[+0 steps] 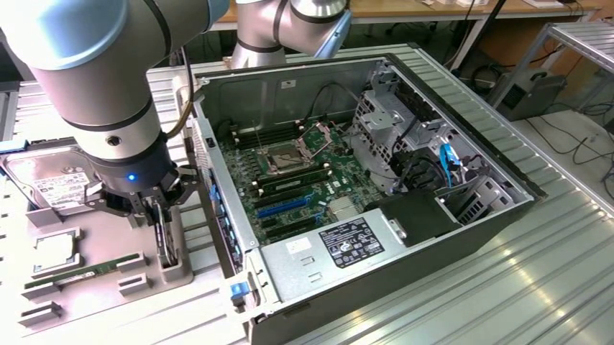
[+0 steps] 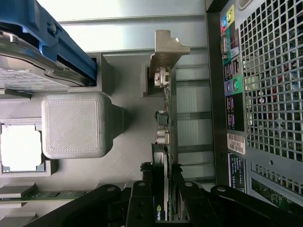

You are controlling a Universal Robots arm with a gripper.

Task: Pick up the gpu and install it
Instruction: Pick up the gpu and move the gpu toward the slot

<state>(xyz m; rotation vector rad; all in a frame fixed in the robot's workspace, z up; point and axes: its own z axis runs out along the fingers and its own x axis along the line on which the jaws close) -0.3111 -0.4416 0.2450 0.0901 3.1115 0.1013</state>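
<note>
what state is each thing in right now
gpu: standing on edge in the tray, gripped
end effector: shut on the gpu
computer case: lying on its side, side panel off
hard drive: resting in the tray, untouched
RAM stick: standing on edge in the tray

A ribbed metal table catches bright glare near its front edge; beyond its far edge runs a wooden desk; past its far corner stand a metal frame and a dark box; cables trail over pale floor.

Matt grey plastic tray, perforated metal case
</note>
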